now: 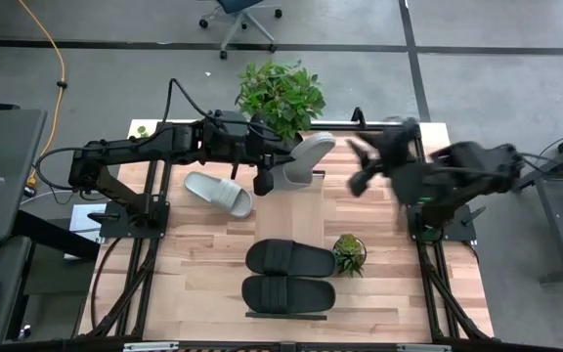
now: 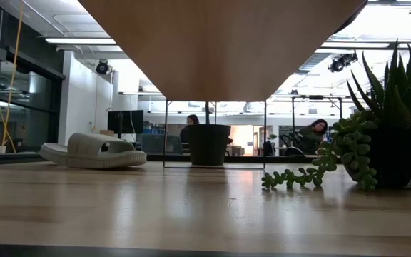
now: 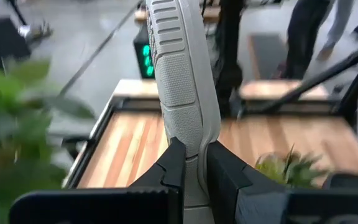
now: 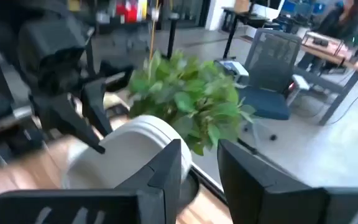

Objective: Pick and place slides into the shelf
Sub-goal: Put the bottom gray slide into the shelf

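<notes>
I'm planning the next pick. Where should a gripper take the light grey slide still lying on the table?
Probably by the ribbed strap or a long side edge of the grey slide on the table, coming from above. It lies flat, sole down, angled across the wood, so the strap arches up as a ridge. The left gripper already pinches the other grey slide; the right gripper is open.

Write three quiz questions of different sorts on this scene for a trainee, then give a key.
1. True or false: the left end effector grips a light grey ribbed slip-on slide held above the table.
2. Where do the two black slip-on slides lie? A) on the pale wooden shelf board, beside the small potted succulent; B) beside the large leafy plant.
3. Fill in: the other light grey slide rests on the butcher-block ____.

Key: 1 true; 2 A; 3 tabletop. The right end effector is open, facing the held slide.
</notes>
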Motion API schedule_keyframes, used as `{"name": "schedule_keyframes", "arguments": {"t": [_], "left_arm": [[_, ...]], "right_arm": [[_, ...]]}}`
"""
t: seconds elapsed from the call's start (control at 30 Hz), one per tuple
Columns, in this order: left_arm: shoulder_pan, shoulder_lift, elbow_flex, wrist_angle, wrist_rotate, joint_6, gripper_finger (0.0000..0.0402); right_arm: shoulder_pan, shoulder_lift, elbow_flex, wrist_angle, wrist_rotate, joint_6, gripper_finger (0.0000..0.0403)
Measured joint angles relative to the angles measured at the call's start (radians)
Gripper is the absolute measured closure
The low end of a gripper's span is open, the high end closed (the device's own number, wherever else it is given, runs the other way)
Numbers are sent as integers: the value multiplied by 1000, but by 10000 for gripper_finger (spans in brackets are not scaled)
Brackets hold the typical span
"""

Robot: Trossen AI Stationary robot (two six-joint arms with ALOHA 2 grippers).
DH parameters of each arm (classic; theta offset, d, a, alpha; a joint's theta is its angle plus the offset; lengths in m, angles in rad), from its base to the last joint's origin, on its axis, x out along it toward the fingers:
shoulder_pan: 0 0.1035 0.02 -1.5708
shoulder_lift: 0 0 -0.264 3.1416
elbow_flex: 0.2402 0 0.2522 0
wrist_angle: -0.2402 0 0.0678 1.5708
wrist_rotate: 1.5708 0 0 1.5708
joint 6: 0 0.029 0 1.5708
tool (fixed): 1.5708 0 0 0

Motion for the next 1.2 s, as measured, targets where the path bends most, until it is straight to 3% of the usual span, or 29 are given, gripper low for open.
{"name": "schedule_keyframes", "arguments": {"t": [0.2, 0.43, 0.6, 0.7, 0.93, 1.2], "left_arm": [[0, 0, 0, 222, 111, -36, 374], [0, 0, 0, 509, 194, -134, 374], [9, 0, 1, 679, 194, -227, 368], [19, 0, 2, 769, 198, -278, 376], [19, 0, 2, 863, 152, -294, 376], [19, -1, 2, 862, 131, -293, 377]], "right_arm": [[176, -85, -21, -112, 190, 248, 306], [369, -124, -226, -169, 435, 557, 306], [442, -178, -390, -226, 440, 883, 306], [470, -195, -464, -211, 440, 958, 306], [472, -197, -513, -176, 440, 1002, 306], [501, -200, -496, -177, 441, 981, 306]]}}
